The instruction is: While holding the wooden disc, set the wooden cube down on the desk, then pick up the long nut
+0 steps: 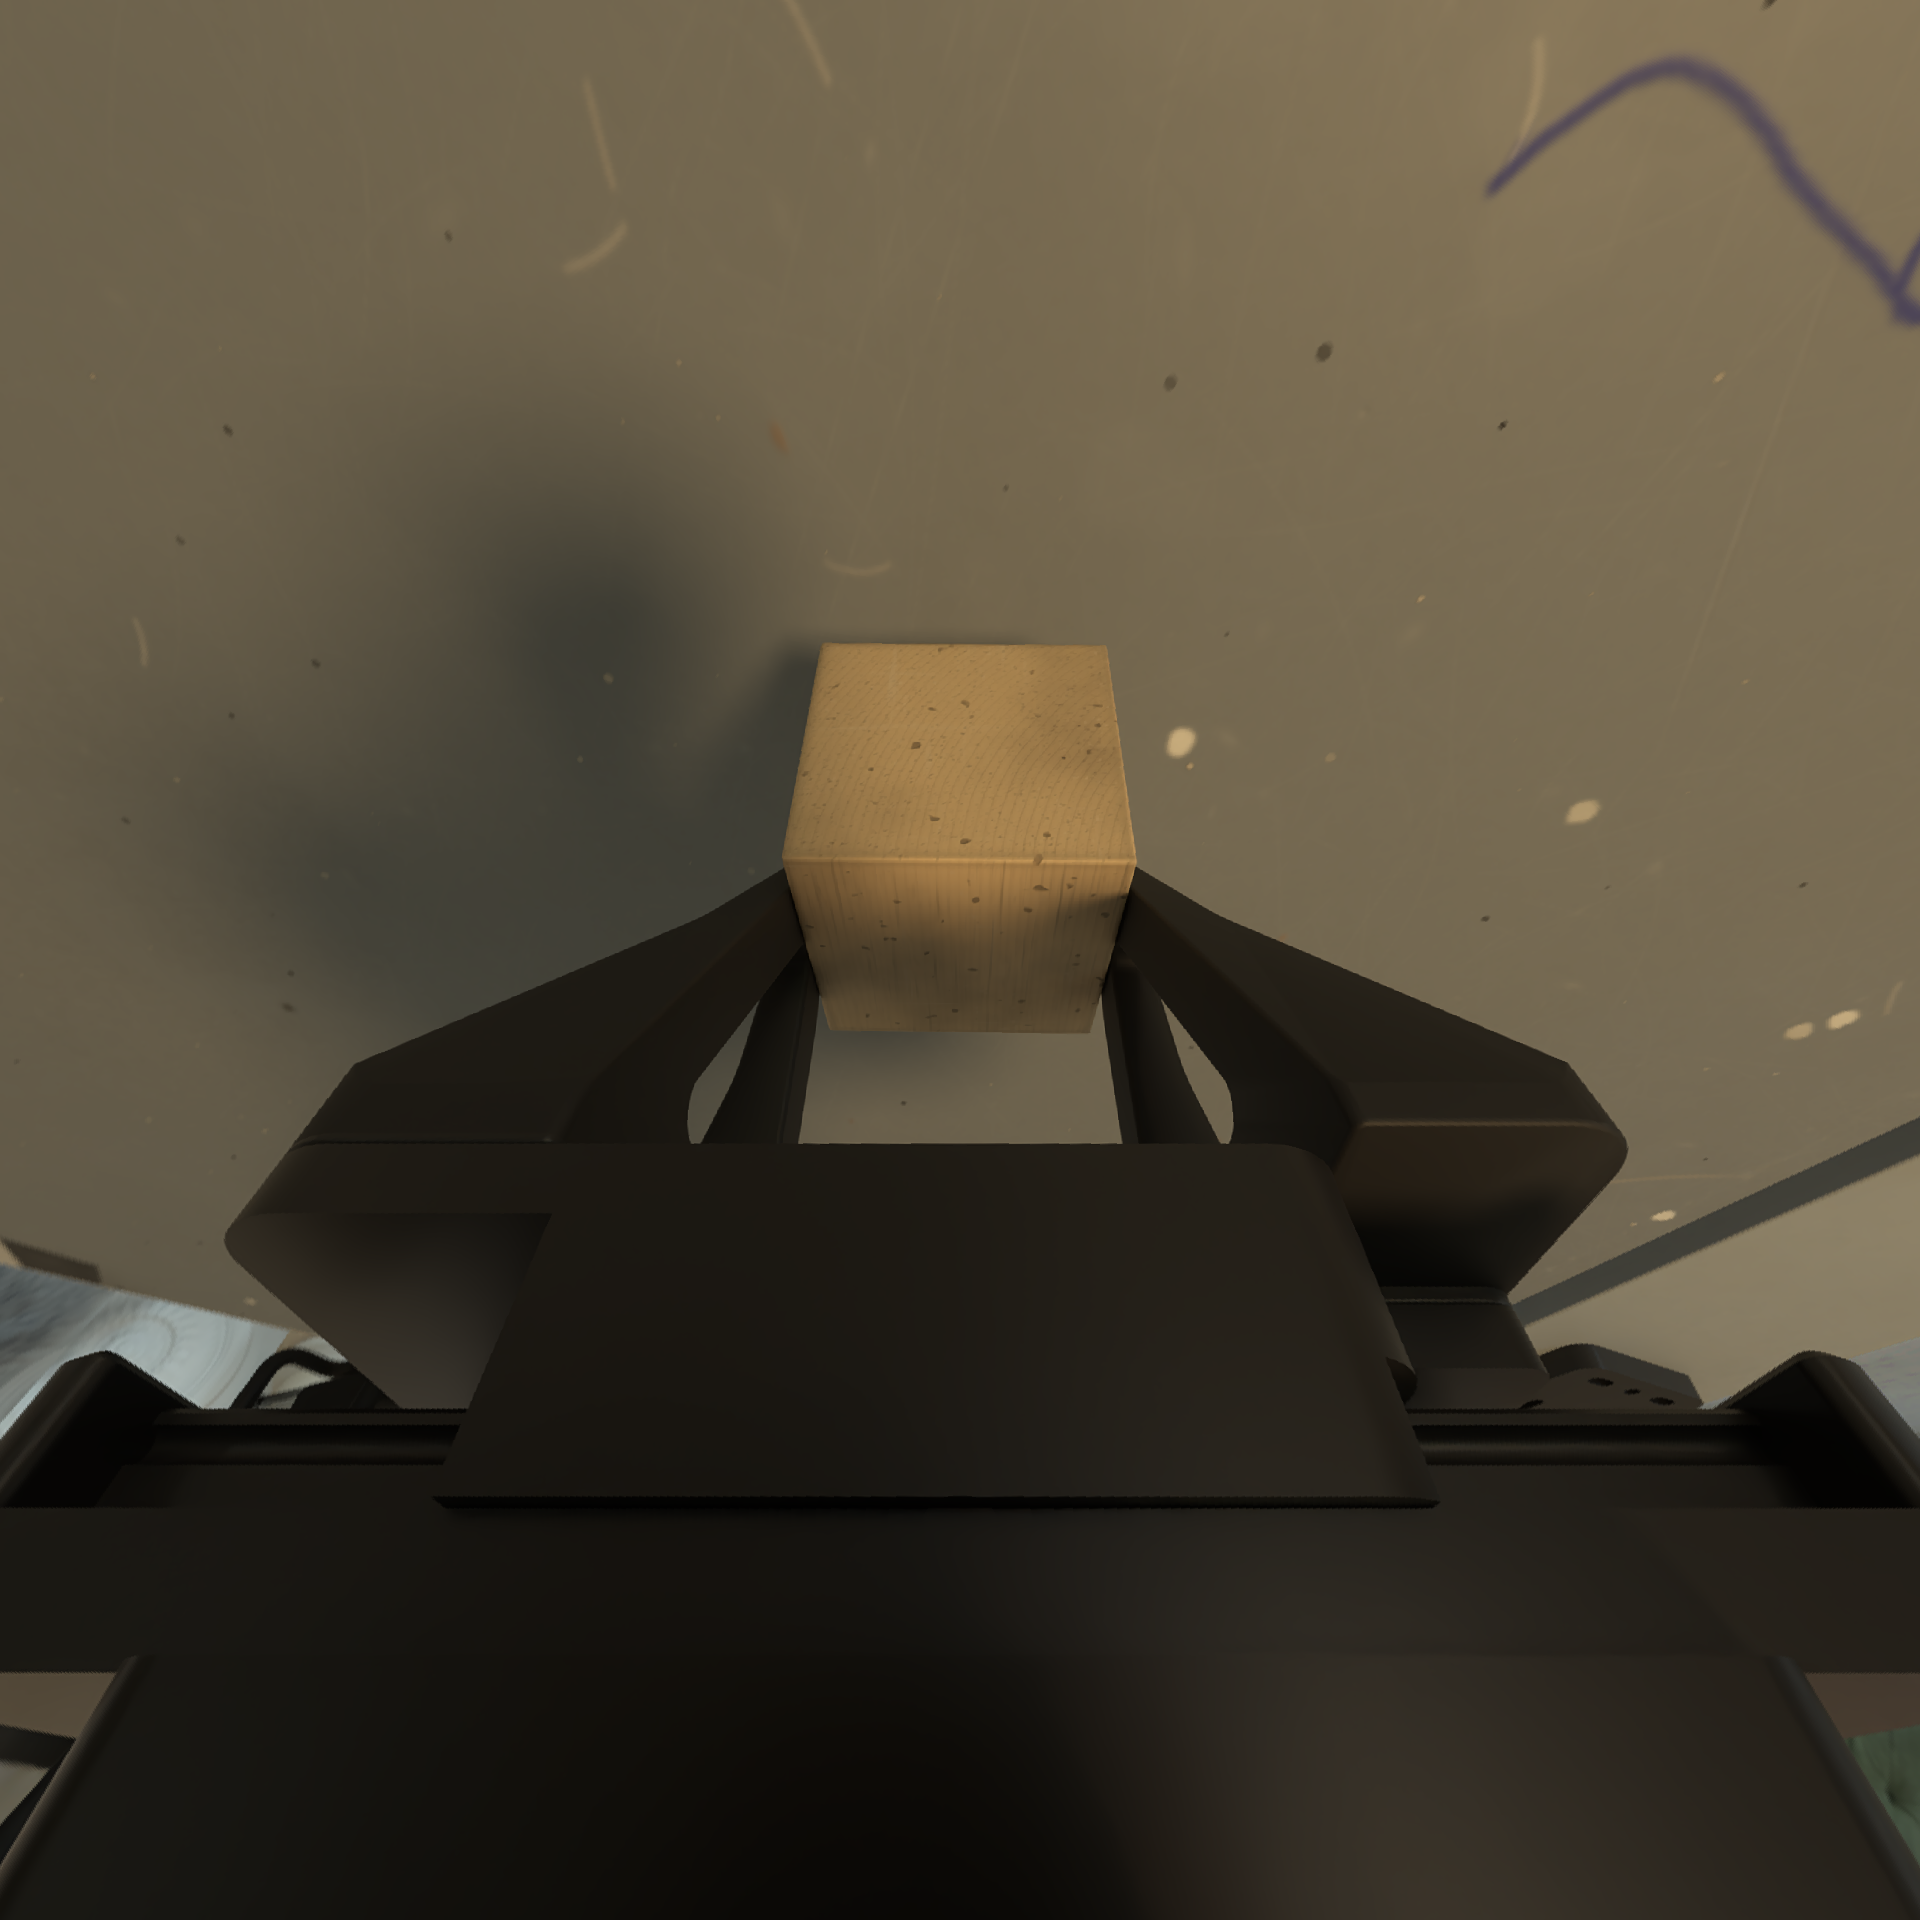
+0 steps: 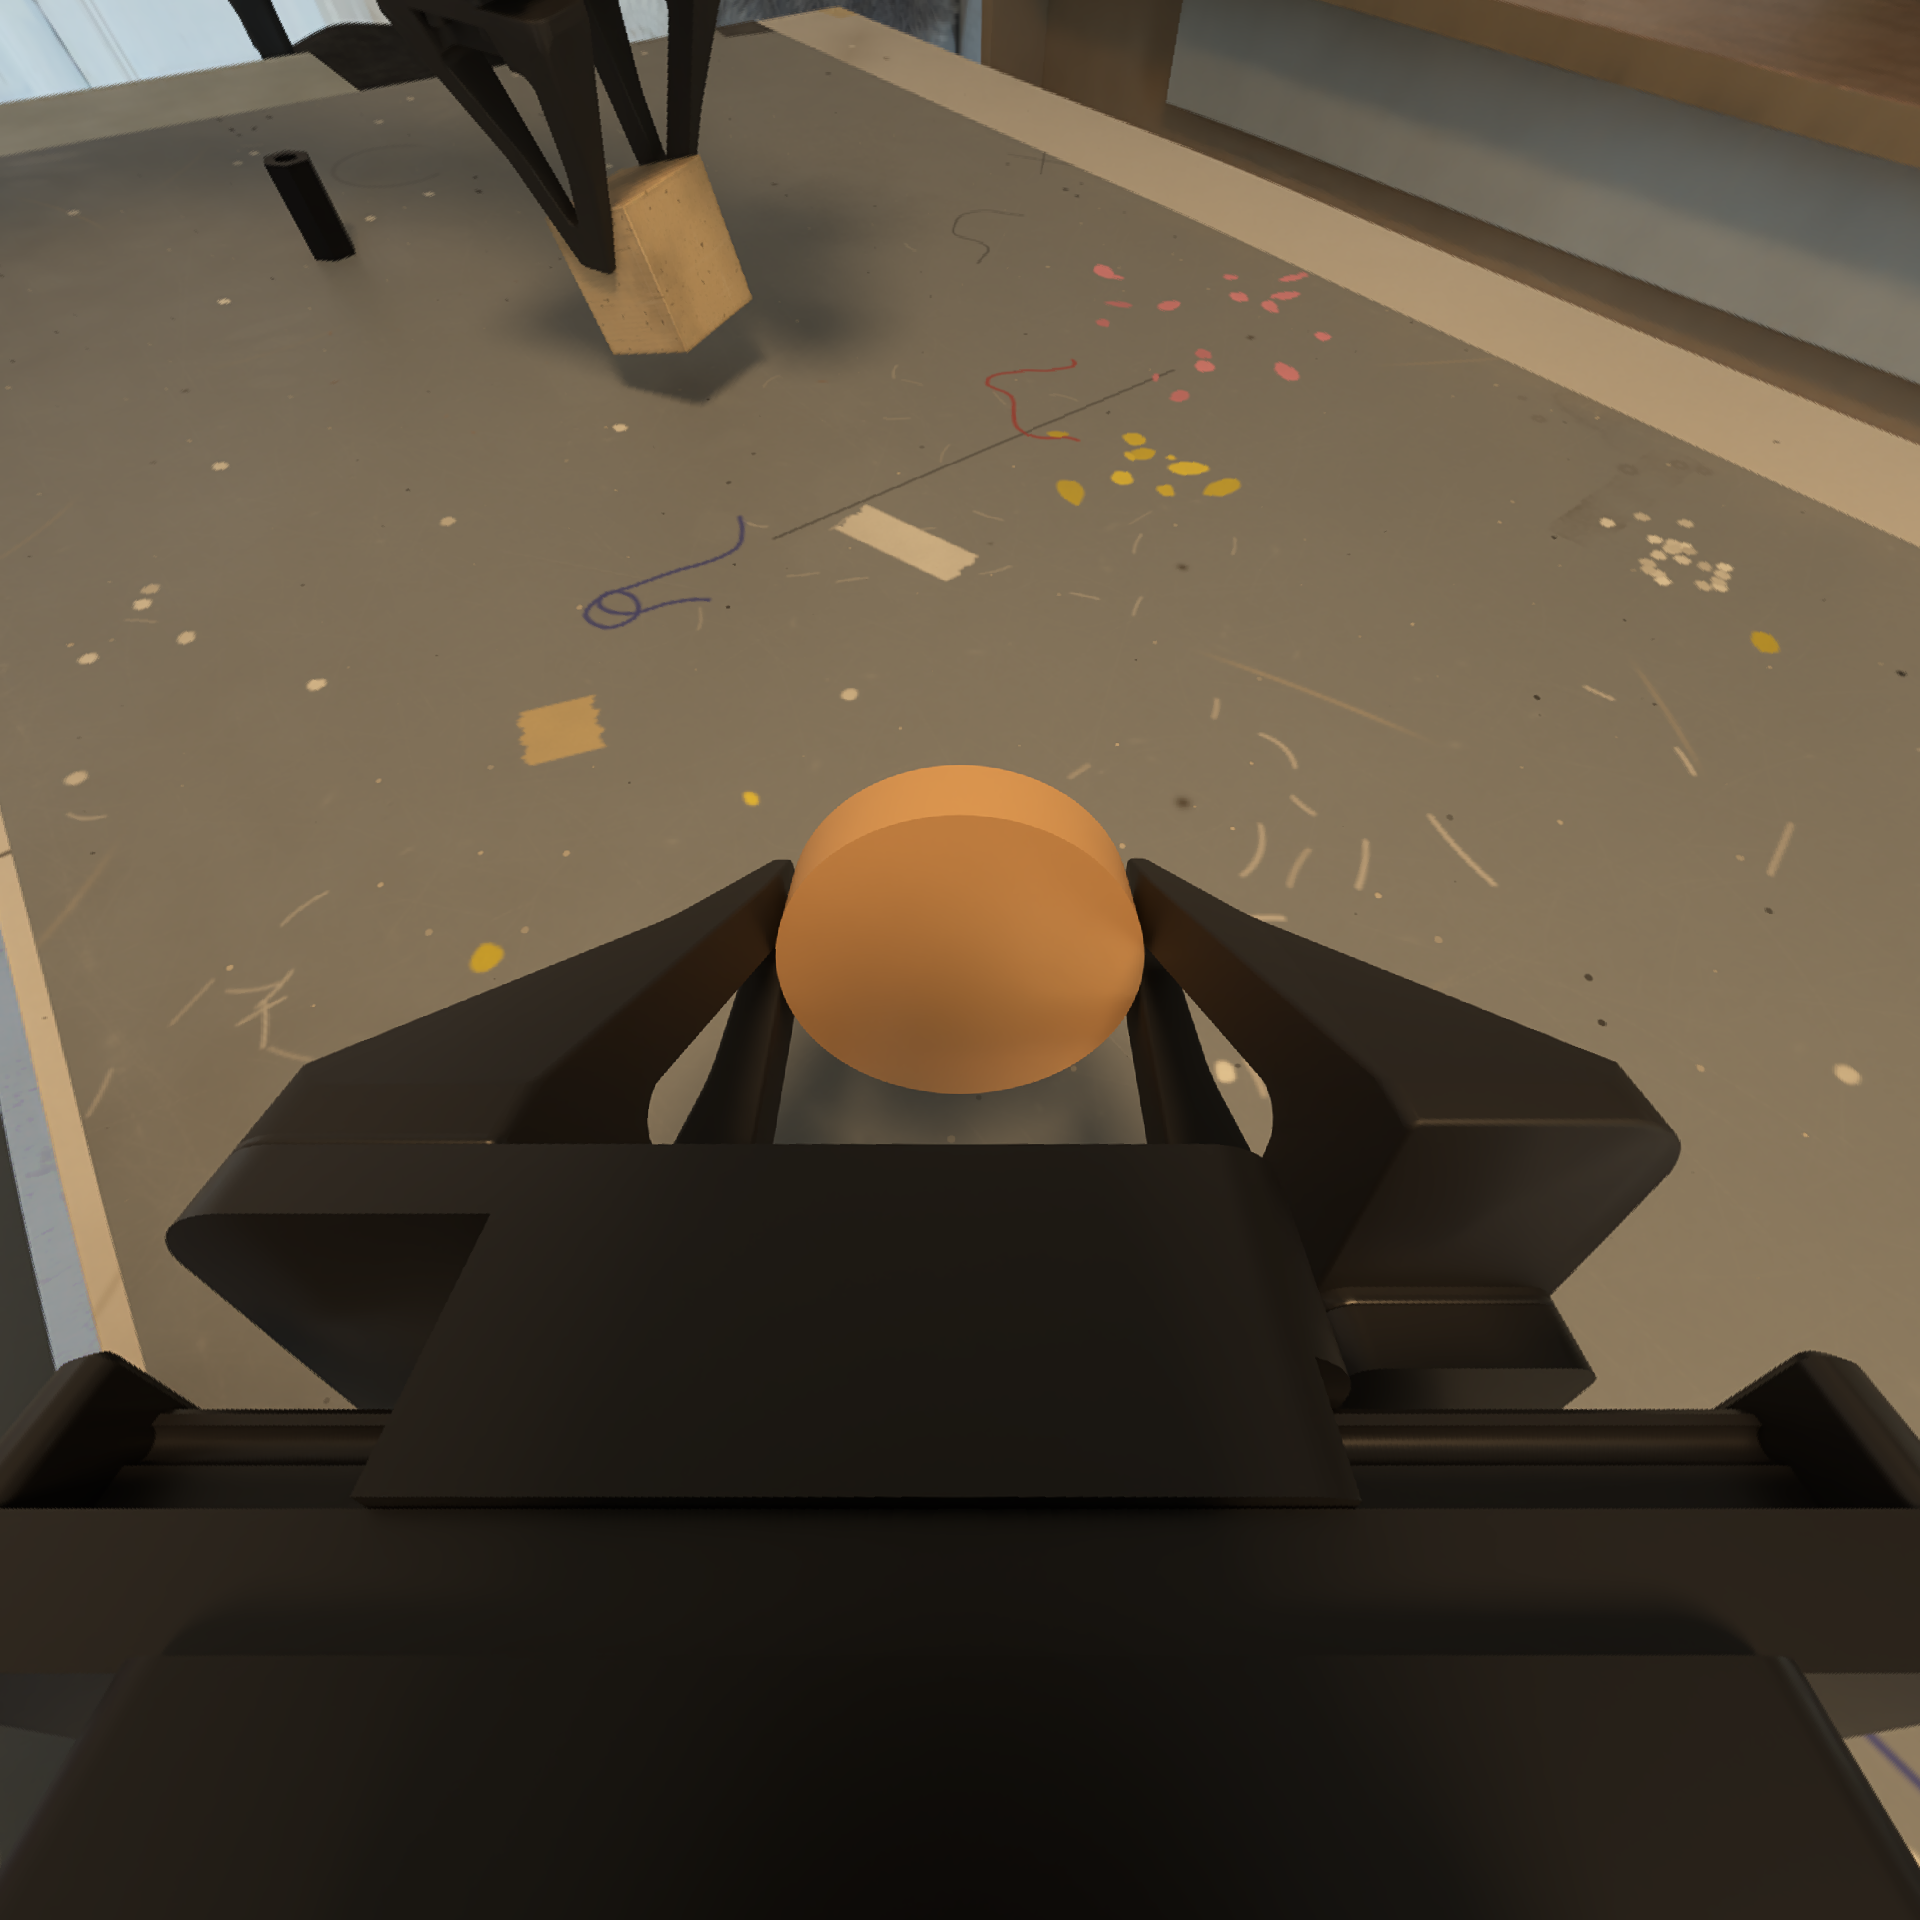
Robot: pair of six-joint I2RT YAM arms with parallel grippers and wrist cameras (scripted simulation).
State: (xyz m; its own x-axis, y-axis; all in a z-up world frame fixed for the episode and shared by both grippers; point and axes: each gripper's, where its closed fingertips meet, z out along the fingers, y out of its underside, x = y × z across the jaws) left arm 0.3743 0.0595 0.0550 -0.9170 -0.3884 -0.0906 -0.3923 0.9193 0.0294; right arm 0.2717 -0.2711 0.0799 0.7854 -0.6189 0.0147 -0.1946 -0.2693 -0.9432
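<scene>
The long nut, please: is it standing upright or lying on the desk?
Upright: the long nut stands on end on the desk, open bore on top, beside the left hand.

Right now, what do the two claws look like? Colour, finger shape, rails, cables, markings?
Both are matte black with no markings visible. The left claw and right claw share one build: two angular fingers that taper from broad shoulders to narrow tips, each with a slot-like cut-out, riding on a horizontal rail behind a flat trapezoid plate. A thin dark cable shows at the left claw's lower left; none is visible on the right.
</scene>
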